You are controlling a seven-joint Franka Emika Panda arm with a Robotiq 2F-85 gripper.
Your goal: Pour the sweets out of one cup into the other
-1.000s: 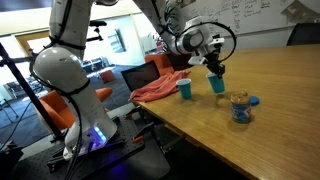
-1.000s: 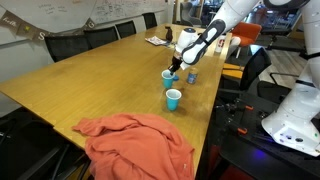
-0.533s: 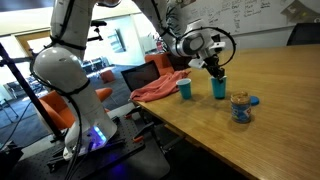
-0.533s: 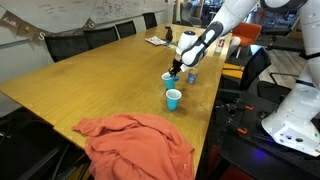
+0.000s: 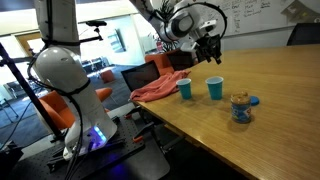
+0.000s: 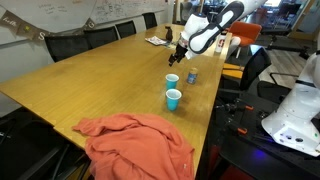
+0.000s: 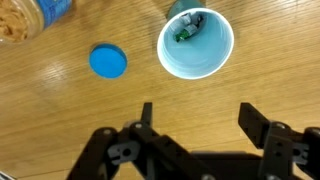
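Observation:
Two blue paper cups stand upright on the wooden table. In the wrist view one cup (image 7: 196, 44) sits just ahead of the jaws and holds a few wrapped sweets (image 7: 187, 27). It is the same cup (image 5: 215, 88) (image 6: 172, 81) in both exterior views. The other cup (image 5: 185, 89) (image 6: 174, 98) stands beside it, nearer the cloth; its contents do not show. My gripper (image 7: 195, 115) (image 5: 210, 52) (image 6: 178, 55) hovers above the first cup, open, with nothing between its fingers (image 7: 146, 115).
A clear jar of snacks (image 5: 240, 107) (image 6: 192, 76) (image 7: 40, 18) stands close by, its blue lid (image 7: 108, 62) (image 5: 254, 101) lying on the table. A salmon cloth (image 5: 160, 86) (image 6: 135, 140) is heaped near the table edge. Chairs line the far side.
The gripper was shut on the cup a second ago. It has opened, let go of the cup on the table, and risen well above it.

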